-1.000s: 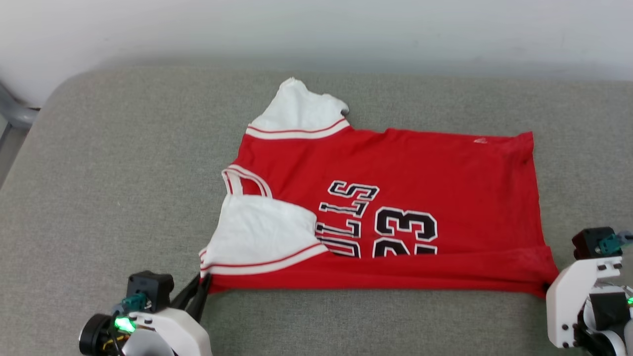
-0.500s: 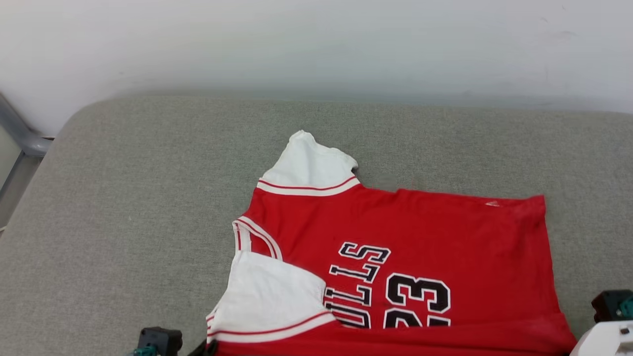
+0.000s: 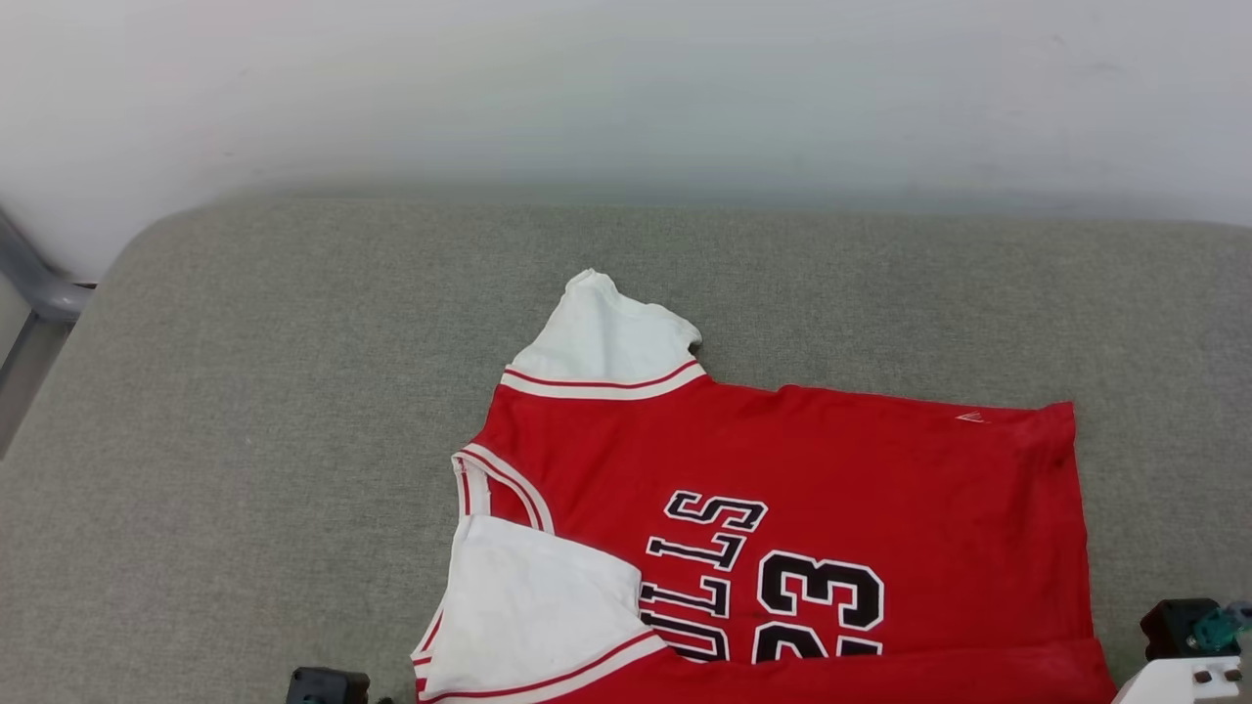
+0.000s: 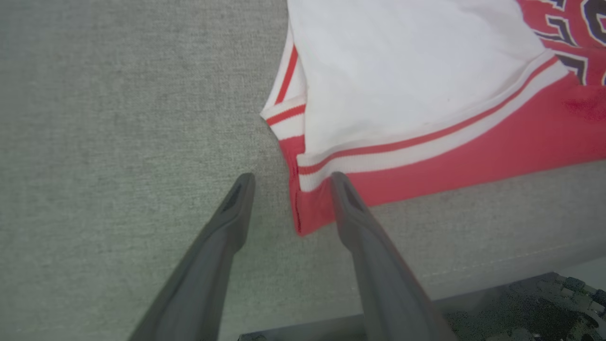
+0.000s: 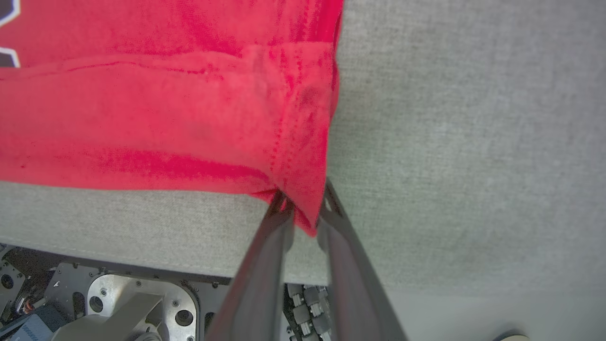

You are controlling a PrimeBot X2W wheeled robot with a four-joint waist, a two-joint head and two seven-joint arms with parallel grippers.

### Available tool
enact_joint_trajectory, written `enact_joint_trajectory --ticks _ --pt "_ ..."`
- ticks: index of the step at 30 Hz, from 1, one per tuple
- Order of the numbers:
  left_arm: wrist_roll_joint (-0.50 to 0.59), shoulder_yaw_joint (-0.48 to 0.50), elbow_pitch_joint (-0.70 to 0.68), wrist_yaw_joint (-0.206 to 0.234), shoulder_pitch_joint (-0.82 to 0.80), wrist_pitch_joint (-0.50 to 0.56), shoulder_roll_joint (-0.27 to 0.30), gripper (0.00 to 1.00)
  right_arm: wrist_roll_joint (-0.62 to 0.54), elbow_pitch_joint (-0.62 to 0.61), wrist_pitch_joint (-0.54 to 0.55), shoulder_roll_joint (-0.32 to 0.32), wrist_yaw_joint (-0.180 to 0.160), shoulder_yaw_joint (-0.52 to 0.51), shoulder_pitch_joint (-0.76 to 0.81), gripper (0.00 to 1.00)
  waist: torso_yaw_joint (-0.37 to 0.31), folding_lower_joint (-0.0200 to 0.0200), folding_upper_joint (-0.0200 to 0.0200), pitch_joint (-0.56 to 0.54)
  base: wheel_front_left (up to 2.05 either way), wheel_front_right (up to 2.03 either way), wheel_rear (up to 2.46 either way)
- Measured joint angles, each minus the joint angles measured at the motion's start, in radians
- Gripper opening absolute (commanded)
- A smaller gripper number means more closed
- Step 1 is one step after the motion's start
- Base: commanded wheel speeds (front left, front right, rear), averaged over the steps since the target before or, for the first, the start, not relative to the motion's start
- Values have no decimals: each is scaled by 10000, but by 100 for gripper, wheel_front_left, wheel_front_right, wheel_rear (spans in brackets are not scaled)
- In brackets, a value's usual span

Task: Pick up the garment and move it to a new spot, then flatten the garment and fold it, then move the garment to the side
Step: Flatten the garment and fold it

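The garment (image 3: 782, 469), a red shirt with white sleeves and black lettering, lies flat on the grey cushion (image 3: 293, 391), its near edge folded over. In the left wrist view my left gripper (image 4: 289, 182) stands open, its fingers (image 4: 350, 208) on either side of the garment's red corner (image 4: 312, 213) by the striped sleeve trim, the fabric lying loose on the cushion. In the right wrist view my right gripper (image 5: 305, 208) is shut on the garment's red hem corner (image 5: 303, 180). The tops of both wrists peek in at the head view's bottom edge.
A white wall (image 3: 626, 88) rises behind the cushion. A grey metal frame (image 3: 29, 284) stands at the far left. The cushion's front edge (image 5: 118, 246) runs just below the garment, with the robot's base (image 5: 123, 298) beneath it.
My left gripper has opened and let go of the garment's corner. The head camera has tilted up, so the garment sits lower in the picture. The right gripper keeps its grip.
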Motion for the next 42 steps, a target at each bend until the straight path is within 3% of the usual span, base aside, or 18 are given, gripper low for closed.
enact_joint_trajectory --ticks 9,16,24,32,39,42 --pt "474 391 -516 171 -486 -1363 12 100 -48 -554 -1547 50 -2 -192 -775 100 -15 0 0 -352 0 0 0" --pt "1185 746 -1164 282 -966 -3045 -84 100 -270 -1337 -3910 8 -4 61 -1215 100 -121 0 0 -470 0 0 0" --pt "1795 1312 -1570 245 -1191 -3480 -520 100 -351 -1390 -6337 692 -4 82 -1400 100 -322 0 0 -135 0 0 0" --pt "2100 1488 -1181 -566 -2841 -3147 -184 100 -692 -1613 -7081 1116 -6 297 -1875 100 -729 1 0 763 0 0 0" --pt "2040 1129 -399 -2123 -5952 -704 671 100 -1028 -2366 -7104 1342 -6 527 -2503 100 -1205 2 -1 2019 0 0 0" --pt "1791 976 194 -2665 -7331 489 784 100 -1060 -2654 -7099 1453 -6 554 -2724 100 -1422 3 0 2564 0 0 0"
